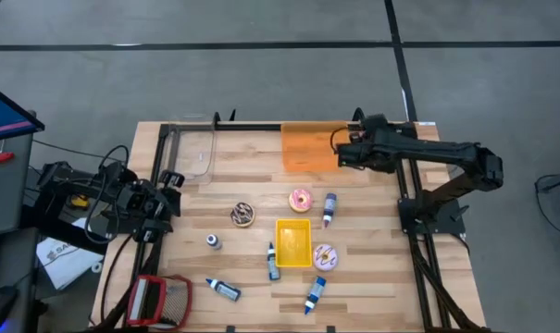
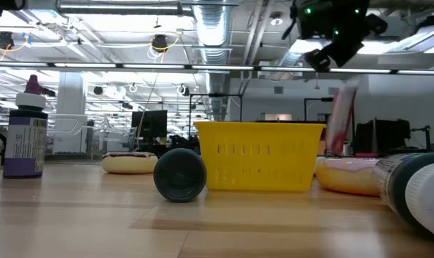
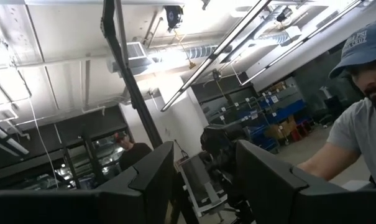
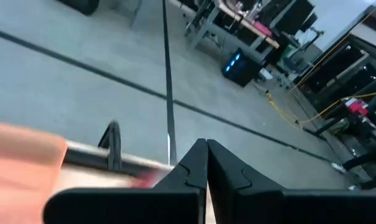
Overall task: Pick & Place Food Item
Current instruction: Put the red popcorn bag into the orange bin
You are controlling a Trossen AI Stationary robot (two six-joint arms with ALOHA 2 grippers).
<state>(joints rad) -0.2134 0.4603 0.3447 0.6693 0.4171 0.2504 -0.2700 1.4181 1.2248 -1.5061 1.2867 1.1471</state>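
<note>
The wooden table (image 1: 372, 268) is seen at centre frame, with the orange tray (image 1: 309, 146) at its upper edge. The right gripper (image 1: 342, 153), pressed together, is held beside that tray. The left gripper (image 1: 173, 190), part-spread, is parked at the left. The yellow basket (image 1: 293, 243) is flanked by the pink donut (image 1: 301, 199) above it.

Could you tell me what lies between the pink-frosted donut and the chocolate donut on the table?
In the high view, nothing: bare wood separates the pink-frosted donut from the chocolate donut. The yellow basket sits nearer the camera's lower edge, off that line.
</note>
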